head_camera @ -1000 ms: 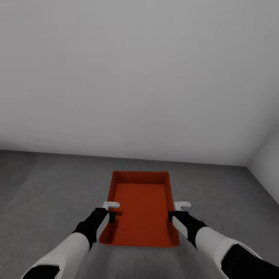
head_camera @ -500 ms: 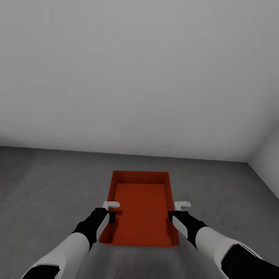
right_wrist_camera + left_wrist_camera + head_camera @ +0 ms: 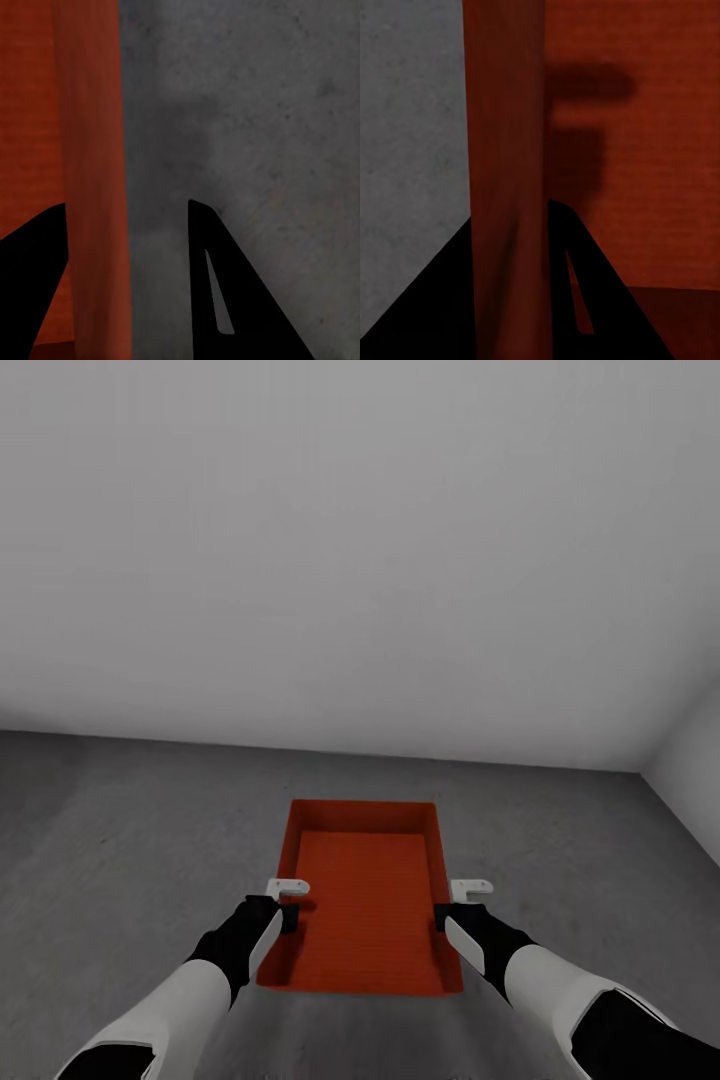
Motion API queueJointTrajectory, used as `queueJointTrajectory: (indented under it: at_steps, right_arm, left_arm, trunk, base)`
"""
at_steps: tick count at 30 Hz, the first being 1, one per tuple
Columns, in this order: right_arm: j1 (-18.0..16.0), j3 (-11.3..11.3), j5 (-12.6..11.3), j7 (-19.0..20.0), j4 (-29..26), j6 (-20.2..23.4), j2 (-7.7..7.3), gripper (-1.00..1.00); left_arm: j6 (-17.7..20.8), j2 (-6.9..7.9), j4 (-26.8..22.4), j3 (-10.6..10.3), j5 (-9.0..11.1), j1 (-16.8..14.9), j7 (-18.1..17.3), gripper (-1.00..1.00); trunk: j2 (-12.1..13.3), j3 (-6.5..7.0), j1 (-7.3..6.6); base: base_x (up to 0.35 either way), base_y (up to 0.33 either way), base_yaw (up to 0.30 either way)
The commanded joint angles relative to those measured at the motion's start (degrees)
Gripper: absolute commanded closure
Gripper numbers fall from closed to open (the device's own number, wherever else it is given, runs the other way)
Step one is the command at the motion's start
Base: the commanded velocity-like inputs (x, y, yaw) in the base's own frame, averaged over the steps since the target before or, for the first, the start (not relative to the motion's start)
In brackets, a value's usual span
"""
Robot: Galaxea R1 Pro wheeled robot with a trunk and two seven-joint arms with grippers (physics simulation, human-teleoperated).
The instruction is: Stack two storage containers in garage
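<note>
One orange-red storage container [image 3: 366,900] hangs low in front of me over the dark grey concrete floor [image 3: 120,840] of the garage, open side up and with nothing inside. My left gripper [image 3: 288,901] is shut on its left side wall, and my right gripper [image 3: 456,901] is open around its right side wall. The left wrist view has the container wall [image 3: 506,150] pinched between the two dark fingers [image 3: 585,300]. In the right wrist view the container wall [image 3: 86,150] stands between the fingers [image 3: 225,300], closer to the inner one. The second container is out of view.
A plain white-grey wall [image 3: 360,560] rises straight ahead beyond the container. A second wall [image 3: 690,790] meets it in a corner at the right. Bare concrete floor [image 3: 247,112] lies on both sides of the container.
The line where floor meets wall has crept up the picture, so the camera has moved. The container and both grippers keep the same place in the view.
</note>
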Motion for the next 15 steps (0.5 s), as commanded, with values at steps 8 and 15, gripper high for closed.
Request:
queueJointTrajectory:
  at_steps: [8,15]
  right_arm:
    - [-0.1,-2.0,2.0,-0.4,-2.1,0.4,-0.01,1.0]
    - [-0.1,-2.0,2.0,-0.4,-2.1,0.4,-0.01,1.0]
  left_arm:
    - [0.3,-0.71,1.0,0.0,0.7,0.0,0.2,1.0]
    - [0.3,-0.71,1.0,0.0,0.7,0.0,0.2,1.0]
  trunk:
    - [0.0,-0.77,-0.01]
    - [0.0,-1.41,-0.01]
  base:
    - [0.0,0.0,0.0]
    - [0.0,0.0,0.0]
